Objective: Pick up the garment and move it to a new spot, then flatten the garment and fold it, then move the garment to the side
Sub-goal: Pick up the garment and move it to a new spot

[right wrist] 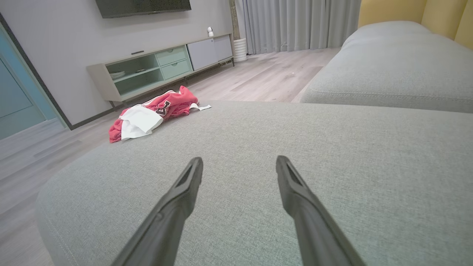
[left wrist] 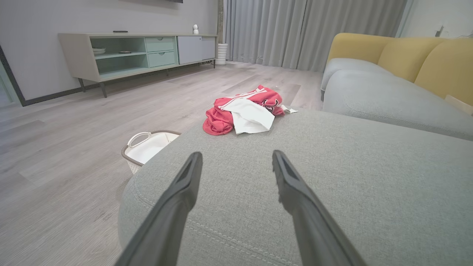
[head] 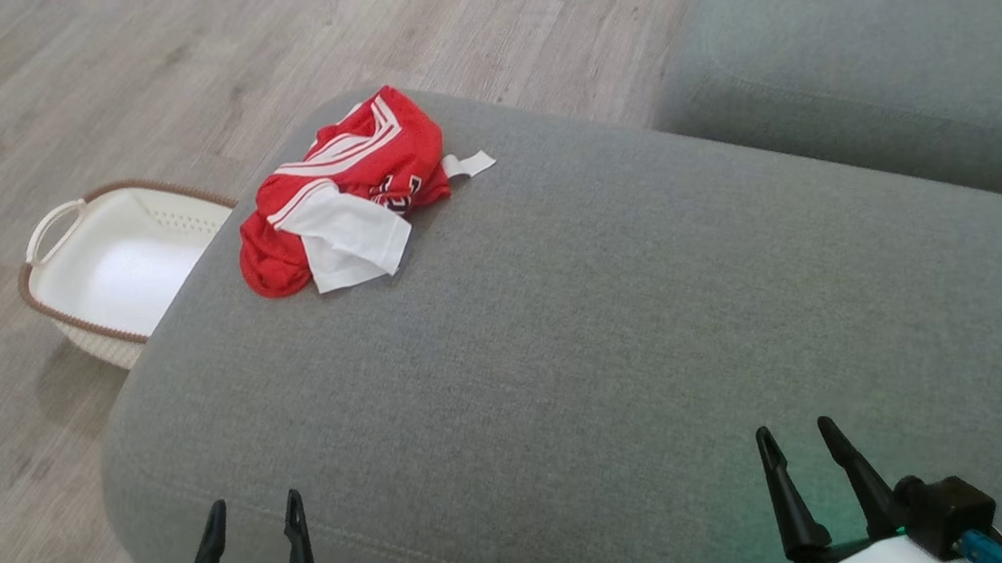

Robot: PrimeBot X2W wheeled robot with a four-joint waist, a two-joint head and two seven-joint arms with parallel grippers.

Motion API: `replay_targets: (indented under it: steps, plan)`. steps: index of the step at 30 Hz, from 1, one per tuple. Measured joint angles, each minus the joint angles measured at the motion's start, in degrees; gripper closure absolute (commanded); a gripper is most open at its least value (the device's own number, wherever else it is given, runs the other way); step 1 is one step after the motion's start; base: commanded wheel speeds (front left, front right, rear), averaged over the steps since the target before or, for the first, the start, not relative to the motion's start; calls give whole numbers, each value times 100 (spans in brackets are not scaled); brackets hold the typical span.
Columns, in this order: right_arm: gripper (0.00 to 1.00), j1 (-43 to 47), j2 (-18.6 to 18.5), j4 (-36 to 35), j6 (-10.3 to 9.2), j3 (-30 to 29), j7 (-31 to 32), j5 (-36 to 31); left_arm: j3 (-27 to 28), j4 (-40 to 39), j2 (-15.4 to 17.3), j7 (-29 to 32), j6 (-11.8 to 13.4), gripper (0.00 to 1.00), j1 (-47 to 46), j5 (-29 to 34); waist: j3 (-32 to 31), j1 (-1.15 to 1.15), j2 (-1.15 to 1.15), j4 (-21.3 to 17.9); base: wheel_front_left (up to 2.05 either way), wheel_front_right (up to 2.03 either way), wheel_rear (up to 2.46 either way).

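We are looking at the garment (head: 339, 196), a red jersey with white stripes and a white sleeve. It is lying crumpled in a heap at the far left corner of the grey seat (head: 606, 336), close to the rounded edge. A white strip of it is trailing out flat on the fabric at the side towards the sofa. Dark lettering is showing on the red cloth, but it is folded in on itself and we are not making it out.

Just beyond that corner, down on the wooden floor (head: 83, 64), a white basket (head: 114, 261) with a brown rim is standing. The seat's edge is cutting off its near side. Across a strip of floor to the right, a grey sofa (head: 880, 58) is sitting, with yellow back cushions (left wrist: 406, 55) behind it. Farther off, a low cabinet (left wrist: 140, 51) is standing against the wall and grey curtains (left wrist: 295, 29) are hanging. The small things on the cabinet are too tiny to tell.

The left gripper (head: 254, 501) and the right gripper (head: 793, 426) are hovering over the near edge of the seat, well apart from the garment, with bare grey fabric stretching between. Both are standing spread, fingers apart and grasping nothing. The frame's bottom edge is cutting off the left one's body.
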Motion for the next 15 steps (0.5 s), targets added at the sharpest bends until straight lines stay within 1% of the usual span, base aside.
replay_targets:
  steps: [5, 8, 11, 15]
  plan:
    - [0, -2, -10, 0, 0, 1, 0, -55, 108, -16, -1, 0, -4, 0, -54, 0, 187, 0, 0, 72, 0, 0, 0]
    - [0, -2, -87, -9, 0, -34, 0, -80, 131, -67, 65, 0, -178, 0, -374, 86, 369, 0, 0, 50, 0, 0, 0]
    - [0, -41, -257, -62, 0, -58, 0, -163, 135, -159, 168, 0, -315, 0, -1051, 122, 593, 0, 0, 40, 0, 0, 0]
    - [0, -249, -515, -145, 0, -84, 0, -247, 178, -31, 321, -1, -626, 0, -2340, 115, 956, 0, 0, 29, 0, 0, 0]
